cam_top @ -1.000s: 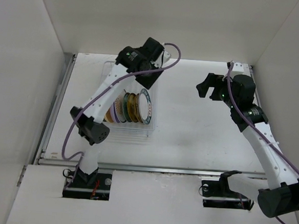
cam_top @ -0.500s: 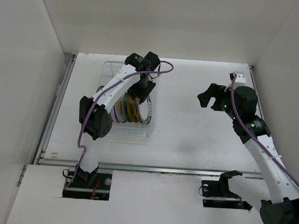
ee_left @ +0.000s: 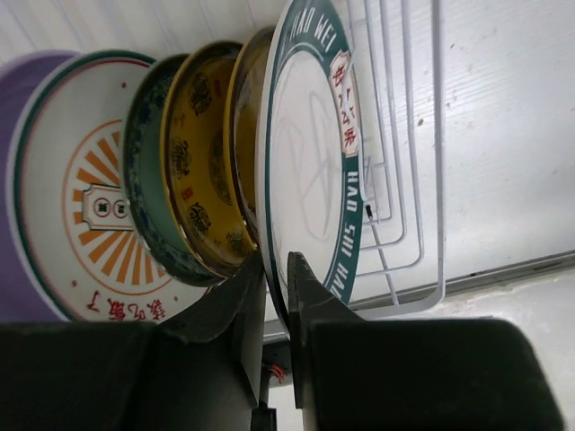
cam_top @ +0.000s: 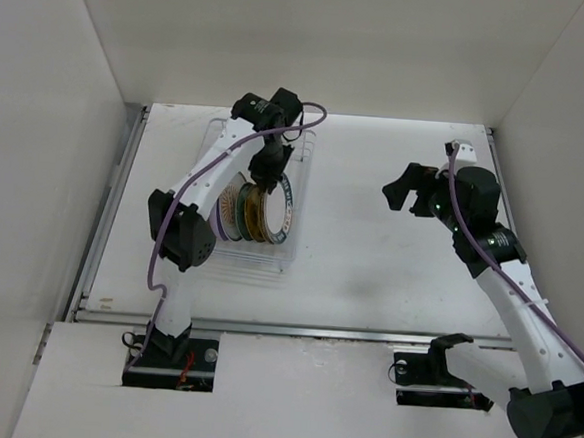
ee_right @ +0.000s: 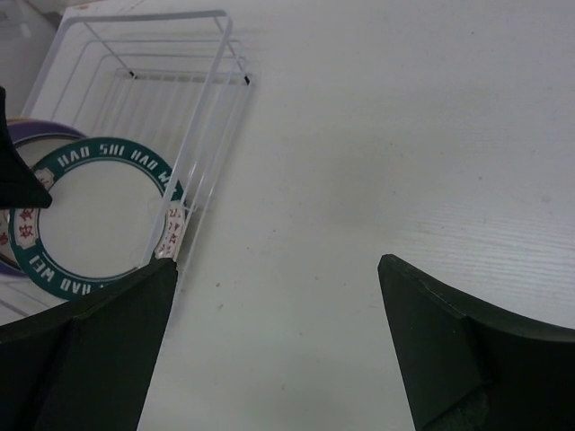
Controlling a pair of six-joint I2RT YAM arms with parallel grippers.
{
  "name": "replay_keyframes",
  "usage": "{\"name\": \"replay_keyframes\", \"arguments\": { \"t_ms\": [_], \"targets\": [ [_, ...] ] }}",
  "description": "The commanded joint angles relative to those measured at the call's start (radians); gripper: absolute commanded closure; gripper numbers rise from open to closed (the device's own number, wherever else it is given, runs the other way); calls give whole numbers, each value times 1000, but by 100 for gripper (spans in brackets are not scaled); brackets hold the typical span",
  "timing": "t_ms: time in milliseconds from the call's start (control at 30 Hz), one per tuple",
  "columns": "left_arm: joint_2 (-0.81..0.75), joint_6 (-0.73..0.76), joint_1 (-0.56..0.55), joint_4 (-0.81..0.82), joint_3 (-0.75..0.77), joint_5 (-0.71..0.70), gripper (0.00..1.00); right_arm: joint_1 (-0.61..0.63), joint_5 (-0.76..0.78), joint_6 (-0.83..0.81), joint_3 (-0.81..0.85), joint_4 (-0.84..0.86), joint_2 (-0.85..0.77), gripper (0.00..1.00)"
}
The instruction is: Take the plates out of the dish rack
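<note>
Several plates stand on edge in the dish rack (cam_top: 259,261). In the left wrist view, from right to left, they are a green-rimmed white plate (ee_left: 310,162), a tan-yellow one behind it, a yellow-brown patterned one (ee_left: 202,171), a teal-blue one (ee_left: 144,171), a white one with an orange-red design (ee_left: 81,215) and a lavender one (ee_left: 18,180). My left gripper (ee_left: 276,287) is shut on the green-rimmed plate's rim, one finger on each face; it also shows in the top view (cam_top: 268,177). My right gripper (cam_top: 399,193) is open and empty above the table, right of the rack.
The rack's wire end (ee_right: 180,117) and the green-rimmed plate (ee_right: 99,215) show at the left of the right wrist view, with bare white table (ee_right: 377,135) beyond. White walls enclose the table on the left, back and right.
My left gripper has come down from the rack's far end onto the plates and closed on the green-rimmed plate's rim. My right gripper has shifted slightly.
</note>
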Motion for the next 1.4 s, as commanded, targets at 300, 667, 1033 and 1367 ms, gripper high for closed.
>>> {"name": "replay_keyframes", "arguments": {
  "t_ms": [300, 667, 1033, 1367],
  "targets": [
    [-298, 6, 15, 194, 139, -6, 100, 8, -446, 1, 30, 141, 111, 0],
    [-240, -86, 162, 271, 65, 585, 100, 17, -661, 179, 28, 494, 290, 0],
    [-219, -86, 199, 308, -13, 825, 100, 17, -797, 323, 42, 633, 516, 38],
    [-154, 13, 199, 176, 77, 559, 79, 17, -793, 473, 42, 753, 530, 100]
  ]
}}
